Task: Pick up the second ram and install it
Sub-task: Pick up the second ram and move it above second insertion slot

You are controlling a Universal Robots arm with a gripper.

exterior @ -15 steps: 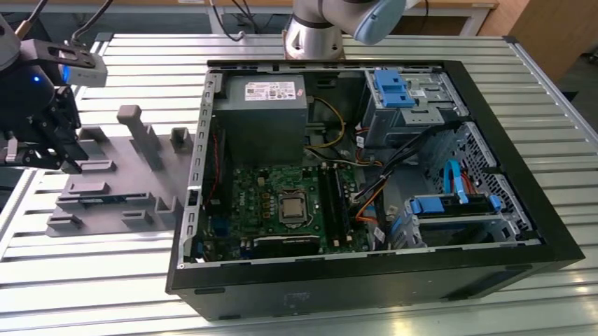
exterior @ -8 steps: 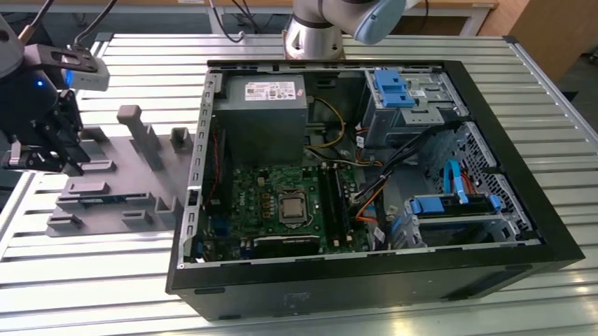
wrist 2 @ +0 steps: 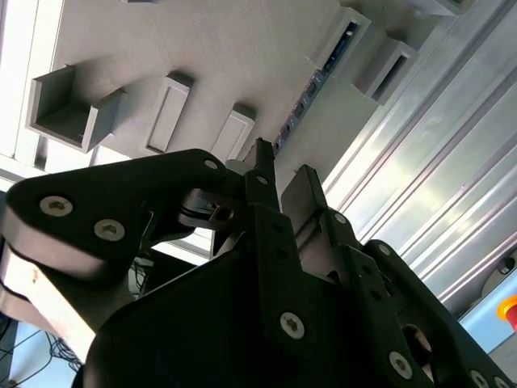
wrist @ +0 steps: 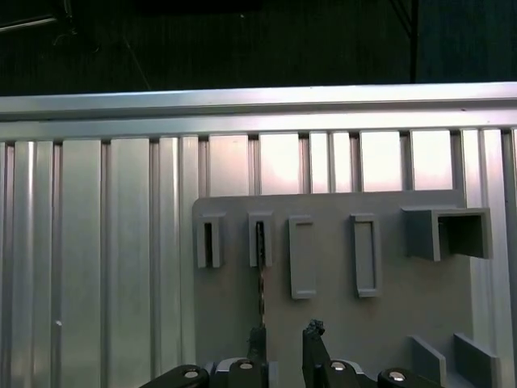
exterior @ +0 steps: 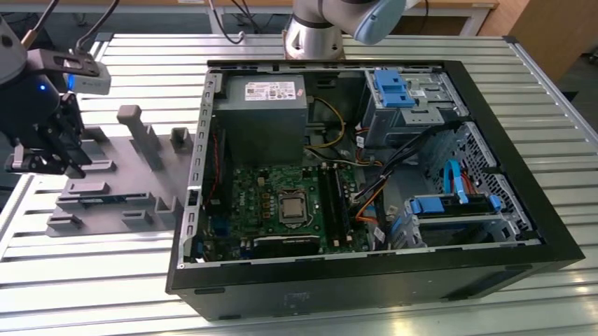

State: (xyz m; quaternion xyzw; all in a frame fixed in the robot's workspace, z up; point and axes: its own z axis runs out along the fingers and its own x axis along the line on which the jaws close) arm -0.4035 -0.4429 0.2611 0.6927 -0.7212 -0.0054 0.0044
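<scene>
The gripper (wrist: 285, 343) hangs over the grey tray (wrist: 404, 315). Its two fingers (wrist: 257, 343) stand apart with a clear gap between them and hold nothing. The second ram (wrist: 260, 275) stands on its edge in a narrow slot of the tray, just ahead of the fingertips. It seems to be in line with one finger more than with the gap, and I cannot tell if they touch. The open computer case (exterior: 374, 175) lies well apart from the gripper, beyond the tray.

The tool (wrist: 284, 343) hangs over the grey tray (wrist: 404, 307) with its two fingertips apart. The second ram (wrist: 260, 279) stands on edge in one tray slot, its thin line running toward one fingertip (wrist: 257, 343). The ribbed metal worktop (wrist: 97, 267) surrounds the tray.
</scene>
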